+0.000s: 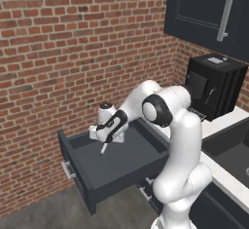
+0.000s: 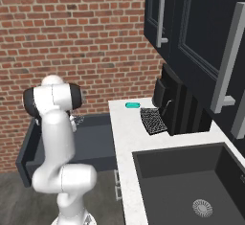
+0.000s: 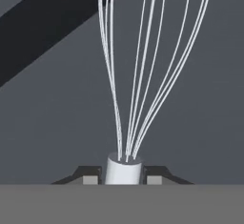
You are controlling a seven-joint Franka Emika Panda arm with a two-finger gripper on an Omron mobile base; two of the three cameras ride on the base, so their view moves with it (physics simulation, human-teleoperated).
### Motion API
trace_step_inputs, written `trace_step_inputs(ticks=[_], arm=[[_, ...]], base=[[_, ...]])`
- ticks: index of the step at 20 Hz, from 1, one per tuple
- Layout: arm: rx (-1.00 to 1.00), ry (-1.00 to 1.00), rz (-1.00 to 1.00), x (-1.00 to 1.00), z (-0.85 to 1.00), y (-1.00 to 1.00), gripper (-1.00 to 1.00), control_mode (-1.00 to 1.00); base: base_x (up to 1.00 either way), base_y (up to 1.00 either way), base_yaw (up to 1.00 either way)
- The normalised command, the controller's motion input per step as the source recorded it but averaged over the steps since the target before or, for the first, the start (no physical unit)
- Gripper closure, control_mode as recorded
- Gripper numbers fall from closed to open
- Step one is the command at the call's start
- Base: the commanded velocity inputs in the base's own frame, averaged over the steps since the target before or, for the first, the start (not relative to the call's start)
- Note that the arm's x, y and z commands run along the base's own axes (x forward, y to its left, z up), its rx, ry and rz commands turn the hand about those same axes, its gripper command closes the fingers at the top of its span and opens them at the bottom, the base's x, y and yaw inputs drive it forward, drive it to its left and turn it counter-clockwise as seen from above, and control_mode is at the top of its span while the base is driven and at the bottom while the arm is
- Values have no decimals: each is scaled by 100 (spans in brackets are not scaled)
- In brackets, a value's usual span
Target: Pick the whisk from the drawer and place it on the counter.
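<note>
1. Looking along the hand, we see the whisk (image 3: pixel 125 123) pinched at the top of its pale handle between the two dark fingertips (image 3: pixel 89 178), one on each side and both touching it; the jaws are closed down to the handle's width.
2. We see its thin wire loops fan upward in that view, over the dark grey floor of the drawer (image 3: pixel 200 99).
3. From the left base view, we find the gripper (image 1: pixel 103 150) over the open drawer (image 1: pixel 121 162), at its back left part, with the whisk (image 1: pixel 103 148) showing as a short pale sliver at its tips. We cannot tell whether it touches the floor.
4. From the right base view, we see the drawer (image 2: pixel 93 142) pulled out beside the white counter (image 2: pixel 125 138).
5. On that counter we note a teal oblong object (image 2: pixel 132 105), a black appliance (image 2: pixel 178 106) and the dark sink (image 2: pixel 191 181).
</note>
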Motion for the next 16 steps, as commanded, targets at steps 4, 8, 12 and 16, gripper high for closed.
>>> trace_step_inputs(ticks=[4, 8, 12, 16], arm=[[4, 0, 0, 0, 100, -61, 100, -100], [-3, 0, 10, 1, 100, -94, 100, -100], [-16, 0, 18, 0, 99, -94, 100, -100], [-11, 0, 27, 0, 61, -100, 100, -100]], base=[[0, 0, 0], [0, 0, 0], [0, 0, 0], [0, 0, 0]])
